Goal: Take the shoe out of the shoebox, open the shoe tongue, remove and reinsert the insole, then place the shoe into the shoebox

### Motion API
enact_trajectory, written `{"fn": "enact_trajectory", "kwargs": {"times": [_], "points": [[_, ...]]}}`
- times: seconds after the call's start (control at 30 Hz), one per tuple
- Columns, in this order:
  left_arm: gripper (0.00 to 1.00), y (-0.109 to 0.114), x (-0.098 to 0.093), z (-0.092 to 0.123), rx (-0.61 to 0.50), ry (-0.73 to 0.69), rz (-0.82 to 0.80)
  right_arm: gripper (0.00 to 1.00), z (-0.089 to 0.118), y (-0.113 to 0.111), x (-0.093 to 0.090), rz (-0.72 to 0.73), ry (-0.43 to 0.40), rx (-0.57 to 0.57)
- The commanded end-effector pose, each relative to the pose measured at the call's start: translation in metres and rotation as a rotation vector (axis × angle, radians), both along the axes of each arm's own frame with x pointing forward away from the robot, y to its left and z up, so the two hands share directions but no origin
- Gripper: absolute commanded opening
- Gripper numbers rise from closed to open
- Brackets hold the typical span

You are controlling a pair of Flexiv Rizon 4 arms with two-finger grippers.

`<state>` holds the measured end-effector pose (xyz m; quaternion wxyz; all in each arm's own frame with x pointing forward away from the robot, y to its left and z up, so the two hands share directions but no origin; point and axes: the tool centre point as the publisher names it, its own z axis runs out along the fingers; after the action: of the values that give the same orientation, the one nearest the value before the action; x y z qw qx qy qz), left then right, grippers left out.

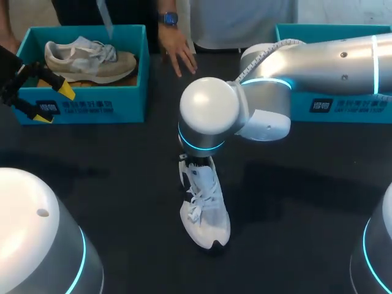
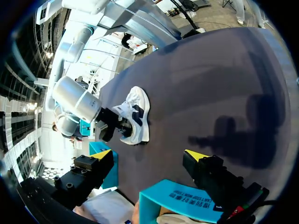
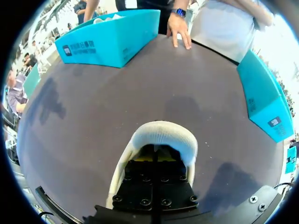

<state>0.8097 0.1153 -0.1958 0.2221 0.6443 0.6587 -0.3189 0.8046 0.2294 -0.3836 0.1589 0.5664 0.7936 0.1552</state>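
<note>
My right claw point(image 3: 155, 159) sits down inside the collar of the white shoe point(image 1: 207, 211) standing mid-tabletop point(image 1: 110, 184), probably to reach the insole, and it is clenched, while my left claw point(image 1: 37, 92) hangs released beside the far-left shoebox point(image 1: 92, 108).

A shoe point(image 1: 205, 205) lies in the middle. Far left stands a box point(image 1: 82, 105) with another shoe point(image 1: 86, 64) in it — far right, a second box point(image 1: 343, 107).
</note>
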Motion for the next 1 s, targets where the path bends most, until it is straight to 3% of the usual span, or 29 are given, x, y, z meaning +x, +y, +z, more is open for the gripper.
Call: {"fn": "enact_trajectory", "kwargs": {"times": [0.03, 0.5, 0.53, 0.57, 0.63, 0.87, 1.0], "points": [[1.00, 0.000, 0.000, 0.000, 0.001, -0.001, -0.001, 0.00, 0.024, -0.005, -0.016, -0.008, -0.020, -0.012], [1.00, 0.000, 0.000, 0.000, 0.001, -0.001, -0.001, 0.00, 0.016, -0.004, -0.024, 0.000, 0.074, -0.016], [1.00, 0.000, 0.000, 0.000, 0.001, -0.001, -0.001, 0.20, 0.017, -0.004, -0.024, -0.001, 0.077, -0.019], [1.00, 0.000, 0.000, 0.000, 0.001, -0.001, -0.001, 0.29, 0.017, -0.004, -0.024, -0.001, 0.079, -0.019], [1.00, 0.000, 0.000, 0.000, 0.001, -0.001, -0.001, 0.38, 0.015, -0.004, -0.025, -0.010, 0.088, -0.028], [1.00, 0.000, 0.000, 0.000, 0.001, -0.001, -0.001, 0.47, 0.015, -0.005, -0.031, -0.017, 0.107, -0.029], [1.00, 0.000, 0.000, 0.000, 0.001, -0.001, -0.001, 0.48, 0.022, -0.006, -0.037, -0.025, 0.112, -0.036]]}}
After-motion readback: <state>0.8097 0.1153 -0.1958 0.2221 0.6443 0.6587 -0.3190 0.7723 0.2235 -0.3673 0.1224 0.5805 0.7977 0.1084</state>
